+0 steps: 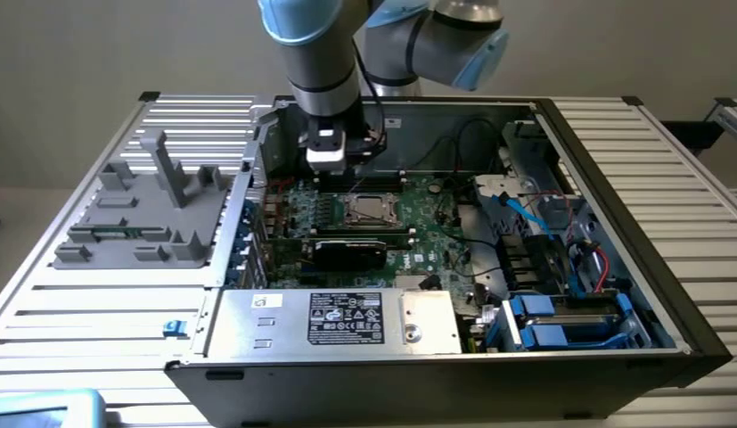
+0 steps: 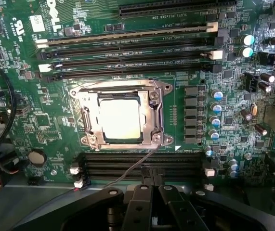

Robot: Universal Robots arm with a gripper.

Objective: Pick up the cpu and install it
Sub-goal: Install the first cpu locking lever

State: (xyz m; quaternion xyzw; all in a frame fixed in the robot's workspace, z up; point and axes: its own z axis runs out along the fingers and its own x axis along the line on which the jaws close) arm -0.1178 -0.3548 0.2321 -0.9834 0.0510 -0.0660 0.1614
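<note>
Inside an open case [image 1: 404, 397], the cpu [image 2: 120, 119] is seen seated in its socket [image 2: 160, 103], seemingly installed, so the gripper [image 2: 150, 185] is held near it, closed and empty.

Backdrop: plain beige-grey wall [image 1: 130, 45], unmarked, spanning the whole rear of the exterior view.

Work surface: table [image 1: 666, 187] of ribbed silver metal slats running crosswise, with black corner caps [image 1: 148, 95] at its two far corners.

Second table [image 1: 734, 114] of the same slatted make, just past the far corner at the exterior view's right, standing apart from the first.

Light: soft and even. Faint sheen on the slats, no hard shadows on the wall.
</note>
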